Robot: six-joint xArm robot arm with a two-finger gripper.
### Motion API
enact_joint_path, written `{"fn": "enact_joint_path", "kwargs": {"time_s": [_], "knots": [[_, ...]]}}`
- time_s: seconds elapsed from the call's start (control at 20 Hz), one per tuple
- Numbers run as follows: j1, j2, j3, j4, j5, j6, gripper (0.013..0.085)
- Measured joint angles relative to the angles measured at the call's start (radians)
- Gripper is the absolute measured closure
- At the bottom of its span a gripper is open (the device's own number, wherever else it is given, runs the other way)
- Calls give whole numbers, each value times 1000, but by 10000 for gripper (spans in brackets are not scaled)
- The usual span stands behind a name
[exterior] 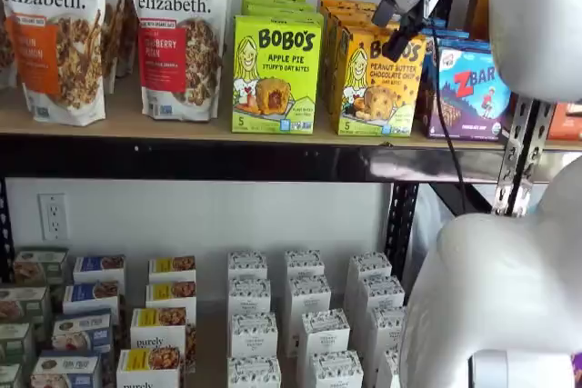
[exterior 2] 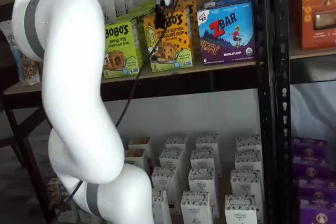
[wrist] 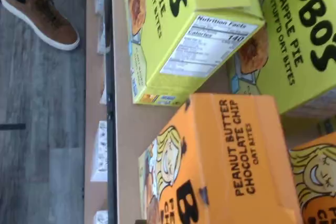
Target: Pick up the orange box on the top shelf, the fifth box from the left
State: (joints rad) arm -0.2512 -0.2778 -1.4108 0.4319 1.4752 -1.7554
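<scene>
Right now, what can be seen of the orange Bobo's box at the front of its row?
The yellow-orange cardboard Bobo's carton stands upright at the front edge of the tan wooden top shelf, reading "Peanut Butter Chocolate Chip", with a cartoon blonde girl and oat-bite photo. Like boxes line up behind it; nothing grips it.

Top shelf point(exterior: 182, 124): granola bags point(exterior: 177, 34); green Bobo's box point(exterior: 275, 74); orange box point(exterior: 379, 79); ZBar box point(exterior: 470, 93)

The orange box point(exterior: 377, 84) is reading "Peanut Butter Chocolate Chip"; the green box point(exterior: 275, 74) "Bobo's Apple Pie"; the blue box point(exterior 2: 227, 34) "ZBar"; the bags point(exterior: 177, 34) "purely elizabeth."
</scene>
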Motion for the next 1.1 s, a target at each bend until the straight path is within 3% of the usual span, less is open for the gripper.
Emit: {"fn": "enact_joint_path", "kwargs": {"time_s": [1.1], "knots": [[8,36,-13,-70,48,-10,130]]}}
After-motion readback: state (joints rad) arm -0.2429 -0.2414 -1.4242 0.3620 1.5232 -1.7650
